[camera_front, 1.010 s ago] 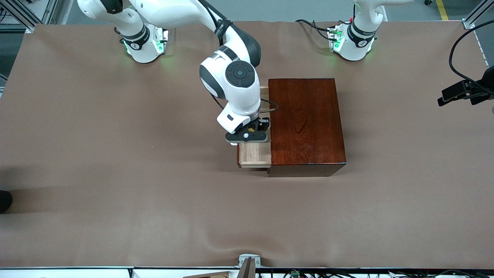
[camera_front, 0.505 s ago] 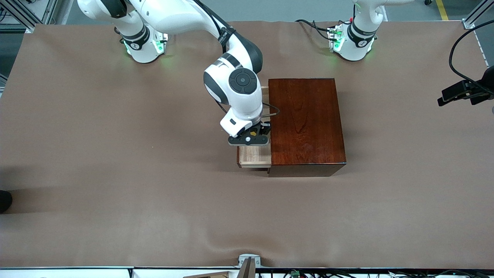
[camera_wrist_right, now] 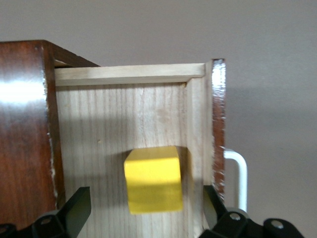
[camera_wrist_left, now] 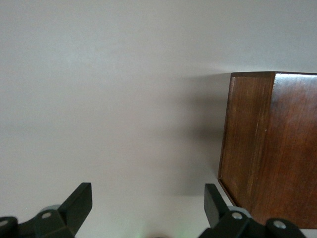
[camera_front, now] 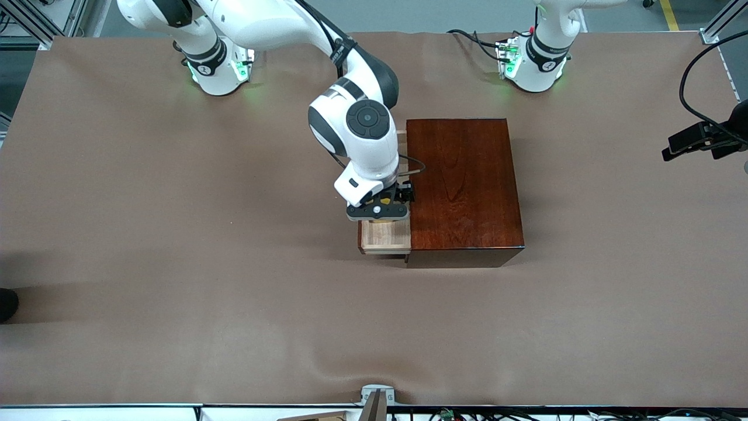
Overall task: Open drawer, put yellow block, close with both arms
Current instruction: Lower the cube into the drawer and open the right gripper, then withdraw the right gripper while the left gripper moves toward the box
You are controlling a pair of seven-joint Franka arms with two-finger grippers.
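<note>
No readable text, labels, brands or numbers (none on anything)

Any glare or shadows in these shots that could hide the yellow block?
Right wrist view: bright glare on the wooden box, and the yellow block is lit, its lower face shaded. Front view: the right gripper covers most of the block. Left wrist view: soft shadow beside the box.
</note>
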